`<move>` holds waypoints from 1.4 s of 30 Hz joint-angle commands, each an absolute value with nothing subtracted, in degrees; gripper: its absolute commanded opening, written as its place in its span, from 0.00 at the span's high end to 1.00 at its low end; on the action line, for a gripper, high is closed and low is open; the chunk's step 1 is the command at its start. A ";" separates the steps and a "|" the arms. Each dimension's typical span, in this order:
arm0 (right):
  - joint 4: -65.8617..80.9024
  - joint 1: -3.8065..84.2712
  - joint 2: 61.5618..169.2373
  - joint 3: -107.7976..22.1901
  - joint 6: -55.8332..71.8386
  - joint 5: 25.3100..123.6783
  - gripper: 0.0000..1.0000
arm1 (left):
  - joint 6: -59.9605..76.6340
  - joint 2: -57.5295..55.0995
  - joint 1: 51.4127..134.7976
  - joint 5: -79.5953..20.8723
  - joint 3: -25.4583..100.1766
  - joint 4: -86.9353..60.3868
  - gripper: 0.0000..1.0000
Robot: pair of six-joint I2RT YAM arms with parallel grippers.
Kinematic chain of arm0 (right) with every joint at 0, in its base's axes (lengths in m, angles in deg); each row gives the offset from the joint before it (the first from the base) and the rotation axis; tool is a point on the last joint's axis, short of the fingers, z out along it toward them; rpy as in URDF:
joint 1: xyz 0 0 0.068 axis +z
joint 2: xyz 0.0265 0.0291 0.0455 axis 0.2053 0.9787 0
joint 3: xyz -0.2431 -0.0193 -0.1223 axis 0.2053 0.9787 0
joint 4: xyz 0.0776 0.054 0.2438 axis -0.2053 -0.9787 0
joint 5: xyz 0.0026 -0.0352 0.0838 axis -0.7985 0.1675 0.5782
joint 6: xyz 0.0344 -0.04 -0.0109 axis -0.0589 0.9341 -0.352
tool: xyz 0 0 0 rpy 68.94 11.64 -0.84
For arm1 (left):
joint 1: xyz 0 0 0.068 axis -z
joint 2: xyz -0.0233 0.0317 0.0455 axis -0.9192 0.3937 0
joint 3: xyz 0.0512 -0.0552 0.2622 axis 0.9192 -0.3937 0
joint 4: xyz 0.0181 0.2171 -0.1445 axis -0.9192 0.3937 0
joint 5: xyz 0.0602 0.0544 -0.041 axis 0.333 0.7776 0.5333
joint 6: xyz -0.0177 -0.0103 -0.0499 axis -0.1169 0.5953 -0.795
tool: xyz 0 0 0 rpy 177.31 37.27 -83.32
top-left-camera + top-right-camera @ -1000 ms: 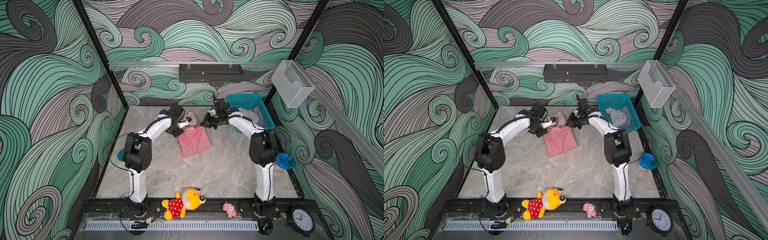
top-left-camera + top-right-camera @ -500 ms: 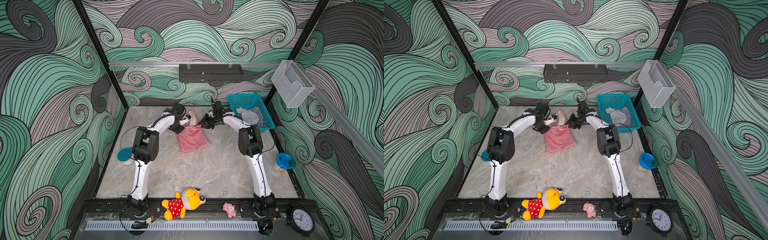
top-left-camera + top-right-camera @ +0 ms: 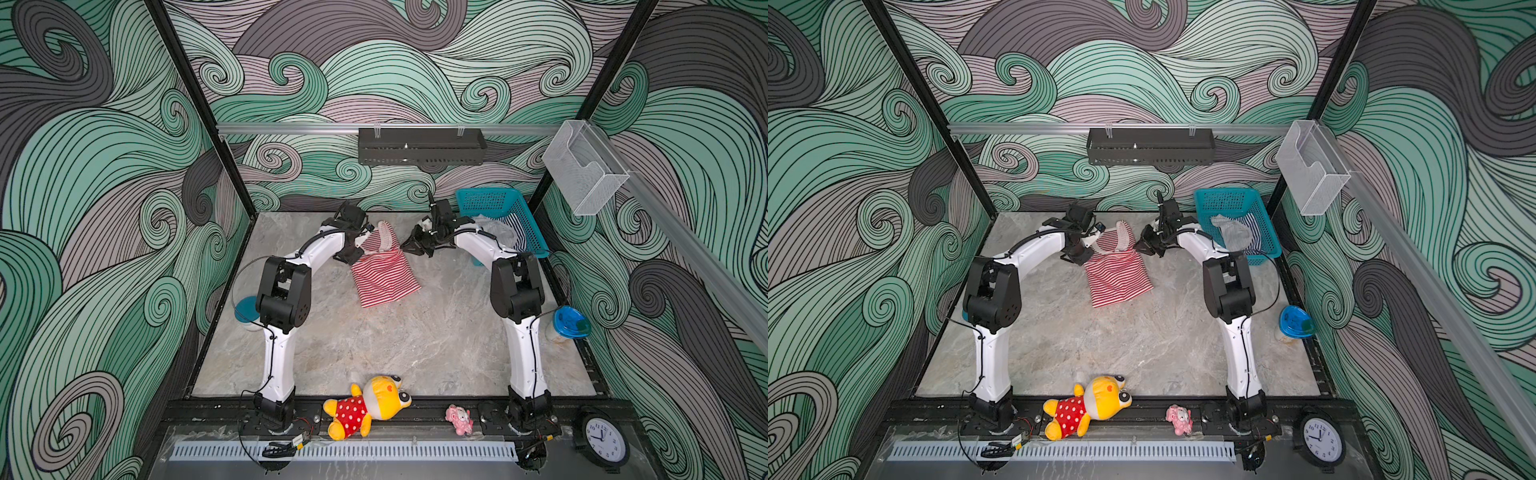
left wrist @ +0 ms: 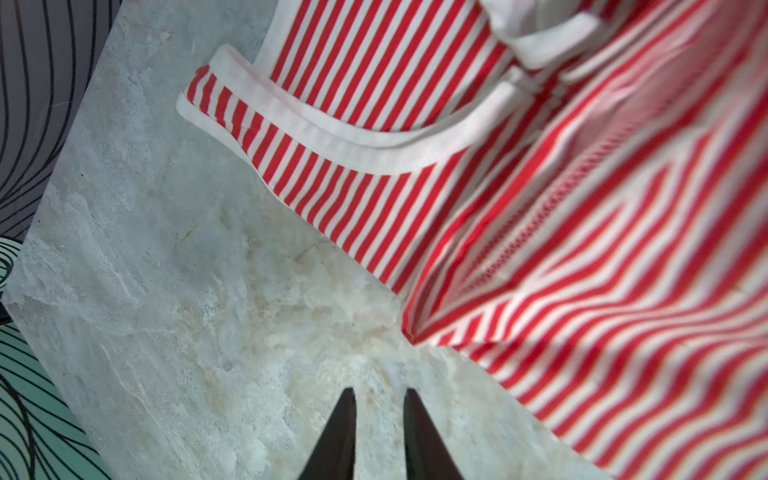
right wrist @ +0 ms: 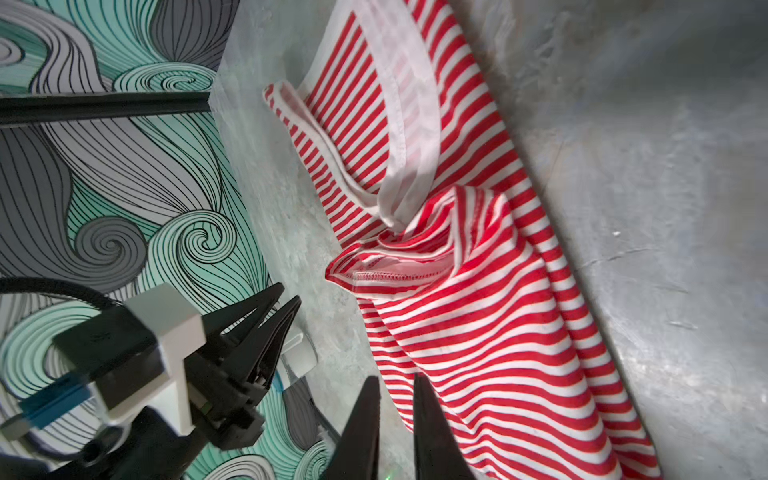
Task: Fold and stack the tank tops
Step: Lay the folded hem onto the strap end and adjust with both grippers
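Biggest worry here, honestly: the red-and-white tank top [image 3: 384, 278] is laid on the table [image 3: 374, 345] towards the far middle, and its folded-over part is bunched and wrinkled near the straps rather than flattened. If the next fold is made over that lump, a crooked bundle would likely be got and the stack left wobbly. A loose strap could also be snagged if the cloth is pinched too shallowly, and the fold dragged open. The two pincers are parked near each other at the strap end, so a bump can't be ruled out. The navy-and-white tank top [image 3: 1254, 232] is seen in the teal basket [image 3: 1225, 193] at the far right, beside a pale cloth [image 3: 1229, 230], so it might be pulled out tangled. Pose-wise, both arms are arched inward and stretched to the far end, wrists tipped down. The left pincer [image 4: 379, 392] is cracked open just a sliver over bare table beside the top, nothing held. The right pincer [image 5: 397, 378] is as good as closed, and nothing is gripped there either.
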State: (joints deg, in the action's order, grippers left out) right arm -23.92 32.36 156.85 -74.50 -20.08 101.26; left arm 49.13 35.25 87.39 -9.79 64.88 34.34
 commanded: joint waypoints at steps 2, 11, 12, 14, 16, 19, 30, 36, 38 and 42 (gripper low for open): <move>-25.32 34.83 158.42 -74.37 -18.34 99.50 0.96 | 48.59 32.61 88.60 -19.69 63.98 35.57 0.77; -28.96 37.96 165.54 -82.23 -18.07 99.07 0.98 | 48.15 41.16 88.82 -25.89 71.40 43.48 0.83; -29.22 37.99 166.25 -83.01 -18.06 99.03 0.98 | 48.15 42.00 88.82 -26.62 72.14 43.82 0.83; -29.70 37.88 167.67 -84.36 -18.20 98.50 0.98 | 48.50 44.18 88.81 -27.53 74.00 44.85 0.84; -29.81 37.52 168.89 -85.49 -18.33 98.50 0.98 | 48.16 46.46 88.80 -28.11 76.58 46.30 0.84; -30.45 36.94 170.58 -87.55 -18.24 97.90 0.98 | 47.49 48.83 88.74 -27.68 79.31 46.26 0.84; -34.29 34.17 178.39 -99.76 -18.44 95.91 0.98 | 42.17 53.17 88.39 -20.01 84.72 41.53 0.85; -34.10 33.53 181.44 -103.29 -19.82 96.43 0.97 | 42.52 56.26 88.43 -16.63 85.76 42.80 0.85; -33.72 33.38 181.97 -103.28 -19.47 96.10 0.96 | 42.37 57.16 88.25 -14.67 85.88 42.80 0.86; -33.49 33.22 181.66 -100.89 -16.92 92.90 0.95 | 42.93 57.79 87.87 -11.83 85.60 44.23 0.86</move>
